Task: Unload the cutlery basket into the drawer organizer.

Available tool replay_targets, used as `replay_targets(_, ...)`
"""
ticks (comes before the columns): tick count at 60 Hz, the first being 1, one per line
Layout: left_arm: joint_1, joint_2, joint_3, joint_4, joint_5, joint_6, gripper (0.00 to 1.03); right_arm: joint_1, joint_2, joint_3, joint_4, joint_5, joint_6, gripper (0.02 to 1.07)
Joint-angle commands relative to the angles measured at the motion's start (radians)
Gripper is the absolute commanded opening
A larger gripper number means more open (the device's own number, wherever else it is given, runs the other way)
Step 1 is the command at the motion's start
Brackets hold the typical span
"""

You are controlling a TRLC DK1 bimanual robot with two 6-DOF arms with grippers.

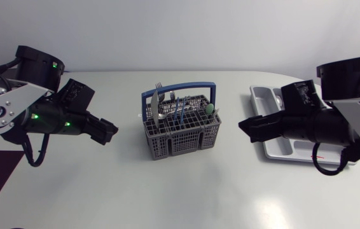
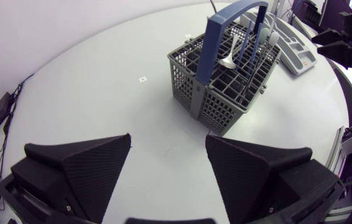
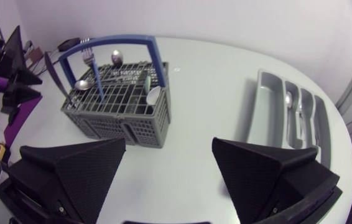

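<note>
A grey cutlery basket (image 1: 181, 127) with a blue handle (image 1: 179, 88) stands upright near the middle of the white table (image 1: 167, 191), a bit closer to the far edge. It is not empty. A fork (image 1: 158, 86) sticks up at its far left corner, and a spoon (image 1: 155, 105) stands just beside the fork. Some pieces with blue handles (image 1: 179, 109) stand in the middle part. A piece with a green bit (image 1: 210, 108) stands at the basket's right end.

The grey drawer organizer (image 1: 266, 95) lies flat near the right edge of the table, toward the far right corner. My right arm (image 1: 339, 121) hangs over part of it. In the right wrist view, something silver (image 3: 291, 106) lies in one of its long slots. It is a spoon.

The left gripper (image 2: 167, 138) hangs over the left side of the table, well apart from the basket, and points at it. Its two fingers are spread wide and hold nothing.

The right gripper (image 3: 168, 142) is between the basket and the organizer and touches neither. Its fingers are spread wide too, with nothing between them.
</note>
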Motion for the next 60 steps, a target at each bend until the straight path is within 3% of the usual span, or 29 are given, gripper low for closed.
replay_targets(1,0.005,0.049,0.046,-0.002,0.039,0.034,0.88,-0.03,0.077,0.05,-0.017,-0.061,-0.045,1.02)
replay_targets(14,0.035,0.162,0.08,0.069,0.044,0.036,0.88,-0.04,0.332,0.211,-0.037,-0.016,0.002,1.02)
replay_targets(29,0.012,0.288,0.106,0.149,0.044,0.033,0.88,-0.046,0.565,0.32,0.015,0.038,0.044,1.02)
replay_targets(60,-0.018,0.326,0.12,0.187,0.044,0.037,0.88,0.141,0.487,0.277,0.038,0.051,0.065,1.02)
